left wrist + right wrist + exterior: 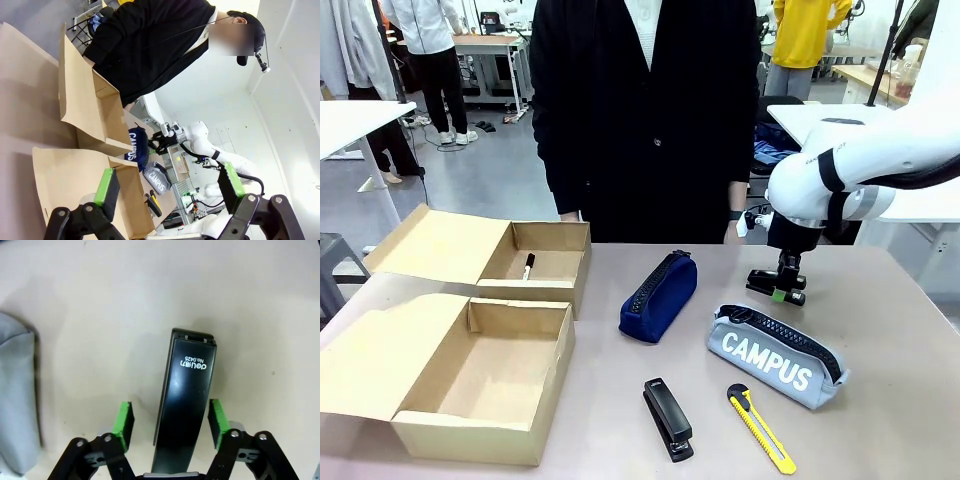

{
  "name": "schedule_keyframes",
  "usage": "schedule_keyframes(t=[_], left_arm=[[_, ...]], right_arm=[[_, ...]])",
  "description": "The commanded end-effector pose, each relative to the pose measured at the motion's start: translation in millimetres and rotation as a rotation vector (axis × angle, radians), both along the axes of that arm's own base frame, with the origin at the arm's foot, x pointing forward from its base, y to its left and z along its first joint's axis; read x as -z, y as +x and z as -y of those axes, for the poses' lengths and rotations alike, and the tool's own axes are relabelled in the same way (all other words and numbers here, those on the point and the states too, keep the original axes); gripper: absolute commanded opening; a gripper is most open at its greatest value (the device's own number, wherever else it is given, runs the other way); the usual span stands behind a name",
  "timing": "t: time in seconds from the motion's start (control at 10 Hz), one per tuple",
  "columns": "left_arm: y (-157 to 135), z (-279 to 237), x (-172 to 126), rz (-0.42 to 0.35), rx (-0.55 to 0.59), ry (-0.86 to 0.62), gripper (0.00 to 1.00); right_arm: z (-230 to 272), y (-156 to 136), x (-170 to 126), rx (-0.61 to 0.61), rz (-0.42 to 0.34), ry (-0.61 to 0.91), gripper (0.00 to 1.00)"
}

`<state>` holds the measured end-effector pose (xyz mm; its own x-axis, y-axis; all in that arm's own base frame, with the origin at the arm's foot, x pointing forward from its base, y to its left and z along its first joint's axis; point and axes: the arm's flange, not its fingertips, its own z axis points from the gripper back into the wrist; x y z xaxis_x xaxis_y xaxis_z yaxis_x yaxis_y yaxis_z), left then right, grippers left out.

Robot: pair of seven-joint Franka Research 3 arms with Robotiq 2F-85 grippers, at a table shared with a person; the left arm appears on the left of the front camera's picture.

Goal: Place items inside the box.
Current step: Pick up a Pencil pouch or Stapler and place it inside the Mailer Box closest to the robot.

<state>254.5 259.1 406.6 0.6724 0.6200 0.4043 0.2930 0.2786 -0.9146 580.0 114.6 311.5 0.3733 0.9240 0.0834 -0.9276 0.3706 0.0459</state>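
My right gripper [170, 422] is low over the table, its open jaws on either side of a black stapler [187, 410], with a gap still showing on one side. From the front, this gripper [781, 292] sits just behind the grey CAMPUS pouch [775, 355]. A navy pouch [658, 295] lies mid-table. Another black stapler [667, 418] and a yellow-and-black utility knife [761, 414] lie near the front edge. The near open box [485, 385] has nothing in it. My left gripper [167, 187] hangs open with nothing in it, off to the side of the boxes.
A second open cardboard box [535, 262] behind the first holds a black marker [528, 266]. A person in dark clothes [640, 120] stands at the far edge of the table. Both box lids [430, 245] are folded out to the left.
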Motion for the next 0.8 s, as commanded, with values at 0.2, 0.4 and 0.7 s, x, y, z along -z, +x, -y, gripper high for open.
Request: schedule_keyframes(t=[0.2, 0.4, 0.7], left_arm=[[0.4, 1.1, -1.7, 0.034, -0.007, -0.002, 1.0], [0.4, 1.1, -1.7, 0.034, -0.007, -0.002, 1.0], [0.4, 1.1, -1.7, 0.034, -0.007, -0.002, 1.0]], right_arm=[[-1.4, -0.3, -6.4, 0.01, -0.037, 0.036, 0.0], [2.4, -1.1, -6.2, 0.033, -0.043, 0.024, 0.0], [9.6, -15.4, -24.3, 0.096, -0.007, 0.02, 0.0]])
